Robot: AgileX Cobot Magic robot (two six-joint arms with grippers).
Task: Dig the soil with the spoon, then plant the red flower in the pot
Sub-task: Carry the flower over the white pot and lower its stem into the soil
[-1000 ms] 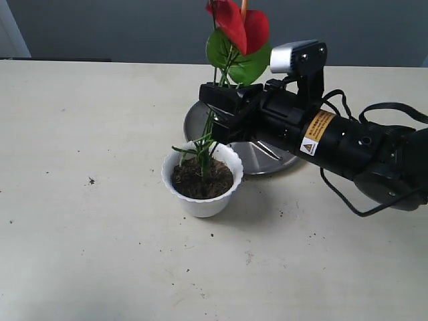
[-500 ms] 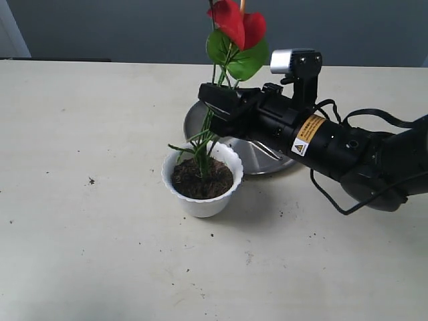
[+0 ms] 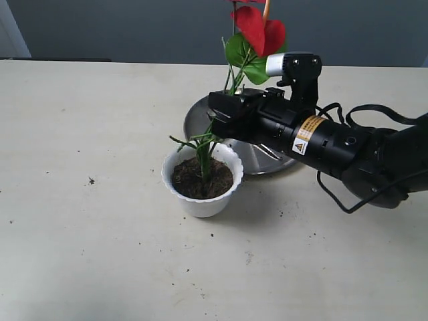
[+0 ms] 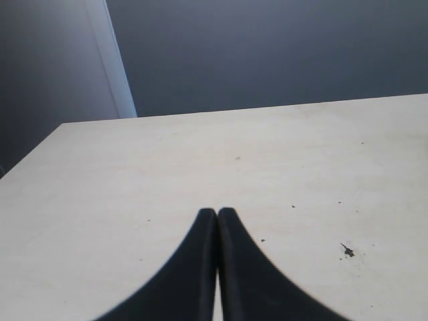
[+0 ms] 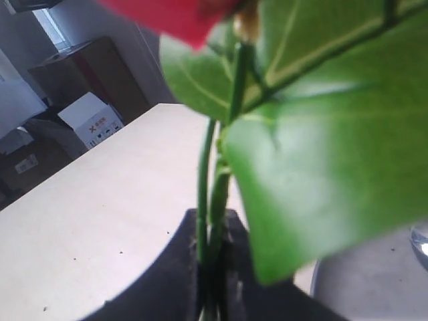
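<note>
The red flower (image 3: 259, 30) stands tilted, its stems running down into the dark soil (image 3: 202, 179) that fills the white pot (image 3: 202, 200). My right gripper (image 3: 224, 115) is shut on the green stems above the pot. In the right wrist view the stems (image 5: 212, 194) pass between the black fingers (image 5: 179, 267), with the big green leaf (image 5: 321, 174) and a red petal (image 5: 167, 17) close to the lens. The spoon (image 3: 269, 152) lies on the steel plate, mostly hidden by the arm. My left gripper (image 4: 217, 212) is shut on nothing above bare table.
A round steel plate (image 3: 200, 120) sits just behind the pot, under the right arm. Soil crumbs (image 3: 90, 180) are scattered on the beige table (image 3: 80, 254). Cardboard boxes (image 5: 90, 120) stand beyond the table edge in the right wrist view.
The right gripper shifted slightly right with the stems, and the flower head swung right. The stems' base stays in the soil.
</note>
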